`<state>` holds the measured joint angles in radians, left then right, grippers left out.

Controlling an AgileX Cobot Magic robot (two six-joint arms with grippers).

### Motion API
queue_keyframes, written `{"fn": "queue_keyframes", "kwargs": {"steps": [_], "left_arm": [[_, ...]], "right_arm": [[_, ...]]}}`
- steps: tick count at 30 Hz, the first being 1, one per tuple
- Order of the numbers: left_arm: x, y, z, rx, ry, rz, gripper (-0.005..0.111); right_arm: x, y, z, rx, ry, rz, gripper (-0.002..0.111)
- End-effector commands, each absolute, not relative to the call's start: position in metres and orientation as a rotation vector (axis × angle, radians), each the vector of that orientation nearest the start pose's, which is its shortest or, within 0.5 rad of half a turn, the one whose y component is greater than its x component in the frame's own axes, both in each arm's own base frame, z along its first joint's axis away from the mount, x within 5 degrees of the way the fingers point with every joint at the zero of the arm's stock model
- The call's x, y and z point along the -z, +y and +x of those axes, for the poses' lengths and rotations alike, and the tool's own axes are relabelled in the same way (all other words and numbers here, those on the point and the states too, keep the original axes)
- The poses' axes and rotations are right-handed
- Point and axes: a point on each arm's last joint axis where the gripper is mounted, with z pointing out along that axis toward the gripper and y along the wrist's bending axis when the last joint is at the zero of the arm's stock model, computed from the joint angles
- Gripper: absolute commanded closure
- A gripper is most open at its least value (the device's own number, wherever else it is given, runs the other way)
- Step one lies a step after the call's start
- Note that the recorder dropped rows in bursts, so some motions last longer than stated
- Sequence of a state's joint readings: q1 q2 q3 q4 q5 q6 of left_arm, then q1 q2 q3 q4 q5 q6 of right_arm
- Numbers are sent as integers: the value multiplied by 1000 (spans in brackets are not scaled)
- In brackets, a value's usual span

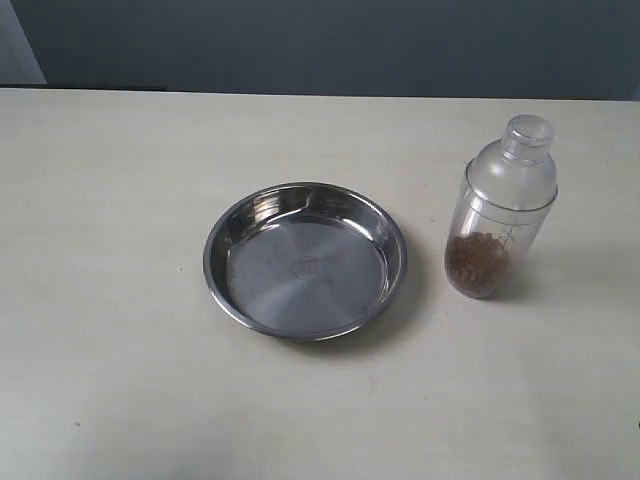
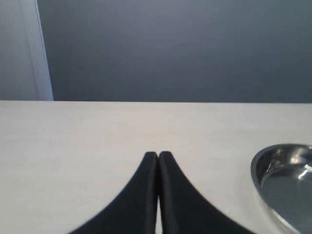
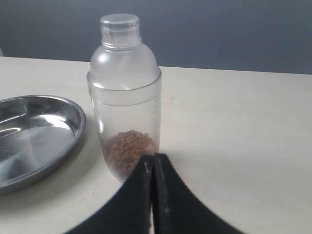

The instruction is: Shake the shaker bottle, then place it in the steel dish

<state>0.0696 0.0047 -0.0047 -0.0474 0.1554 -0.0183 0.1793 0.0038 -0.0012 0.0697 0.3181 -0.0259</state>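
Observation:
The shaker bottle (image 1: 497,210) stands upright on the table, right of the steel dish (image 1: 306,260); it is clear plastic with a frosted dome, a small cap and brown granules at the bottom. In the right wrist view the shaker bottle (image 3: 125,95) rises just beyond my right gripper (image 3: 153,157), whose black fingers are pressed together and hold nothing. The steel dish (image 3: 34,139) lies beside the bottle. My left gripper (image 2: 158,155) is shut too, over bare table, with the steel dish (image 2: 285,183) off to one side. Neither gripper shows in the exterior view.
The pale table (image 1: 120,200) runs back to a dark blue-grey wall (image 1: 330,45). A light vertical strip (image 2: 41,48) stands at the wall's corner in the left wrist view.

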Motion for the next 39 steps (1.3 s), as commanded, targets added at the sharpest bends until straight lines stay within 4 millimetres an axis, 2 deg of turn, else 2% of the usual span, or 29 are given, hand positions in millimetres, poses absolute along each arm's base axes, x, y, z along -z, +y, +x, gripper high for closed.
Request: {"fn": "queue_keyframes", "kwargs": {"steps": [1, 6, 15, 19, 21, 23, 25, 31, 35, 39], "left_arm": [[-210, 3, 56, 101, 1504, -188, 106], [-220, 6, 55, 238, 1369, -334, 106], [-226, 9, 54, 248, 1301, -361, 106], [-239, 12, 49, 313, 1120, -410, 106], [-251, 8, 44, 366, 995, -335, 106], [-260, -3, 38, 387, 918, -182, 106], [-266, -12, 40, 399, 920, -70, 106], [-288, -16, 69, 421, 1009, -23, 106], [-315, -31, 93, 438, 974, 199, 106], [-327, -40, 124, 484, 993, 325, 106]], "right_arm": [[-186, 11, 53, -172, 1785, -142, 109], [-186, 11, 53, -172, 1785, -142, 109], [-186, 11, 53, -172, 1785, -142, 109], [-186, 11, 53, -172, 1785, -142, 109], [-186, 11, 53, -172, 1785, -142, 109], [-186, 11, 53, -172, 1785, -142, 109], [-186, 11, 53, -172, 1785, -142, 109], [-186, 11, 53, -172, 1785, -142, 109], [-186, 11, 53, -172, 1785, -142, 109], [-186, 11, 53, -172, 1785, -142, 109]]}}
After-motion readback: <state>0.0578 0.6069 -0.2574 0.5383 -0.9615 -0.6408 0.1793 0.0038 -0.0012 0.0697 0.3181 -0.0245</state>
